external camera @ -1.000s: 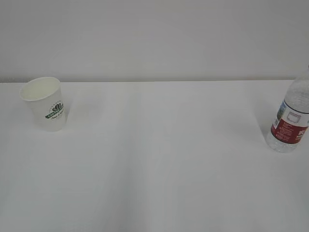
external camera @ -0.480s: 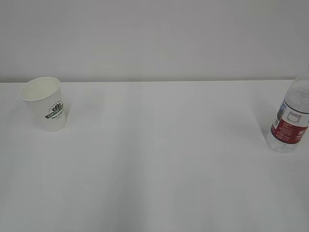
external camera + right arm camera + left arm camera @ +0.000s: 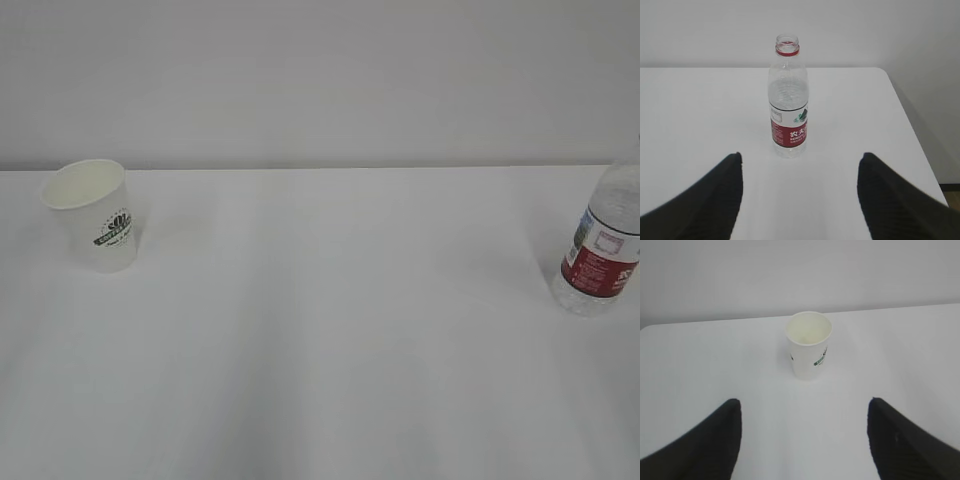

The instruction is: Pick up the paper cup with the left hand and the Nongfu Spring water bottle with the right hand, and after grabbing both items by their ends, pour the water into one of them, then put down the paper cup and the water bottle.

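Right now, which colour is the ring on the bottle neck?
Red neck ring, clearest in right wrist view.

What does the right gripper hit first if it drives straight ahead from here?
Likely the water bottle: it stands upright, centred between the open fingers of the right gripper, with only bare table between. Depth is unclear.

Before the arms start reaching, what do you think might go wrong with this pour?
The bottle has no cap and stands tall and narrow, so a nudge from the open right end effector could topple and spill it. The paper cup looks light and may slide or crush as the left end effector closes.
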Controlling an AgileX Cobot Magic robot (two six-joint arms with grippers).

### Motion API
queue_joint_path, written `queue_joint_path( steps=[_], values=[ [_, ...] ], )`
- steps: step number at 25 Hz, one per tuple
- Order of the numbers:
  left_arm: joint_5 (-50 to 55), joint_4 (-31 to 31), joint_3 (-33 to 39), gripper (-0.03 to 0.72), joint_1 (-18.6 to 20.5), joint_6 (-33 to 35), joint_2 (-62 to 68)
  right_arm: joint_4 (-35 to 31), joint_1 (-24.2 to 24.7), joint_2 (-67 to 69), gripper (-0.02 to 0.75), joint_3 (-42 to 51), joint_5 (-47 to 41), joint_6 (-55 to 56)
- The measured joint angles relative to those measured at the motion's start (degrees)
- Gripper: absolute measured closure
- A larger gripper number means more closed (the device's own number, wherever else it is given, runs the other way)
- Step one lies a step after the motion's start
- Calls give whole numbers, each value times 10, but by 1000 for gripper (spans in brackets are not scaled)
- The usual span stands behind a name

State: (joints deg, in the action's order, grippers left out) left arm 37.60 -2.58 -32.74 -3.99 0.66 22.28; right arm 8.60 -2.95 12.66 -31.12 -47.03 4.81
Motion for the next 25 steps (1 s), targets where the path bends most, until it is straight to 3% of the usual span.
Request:
queue_joint_path(
  steps=[25],
  values=[
    [-219,11,0,146,0,0,134,-7,0,129,200,-34,145,-5]
  ],
)
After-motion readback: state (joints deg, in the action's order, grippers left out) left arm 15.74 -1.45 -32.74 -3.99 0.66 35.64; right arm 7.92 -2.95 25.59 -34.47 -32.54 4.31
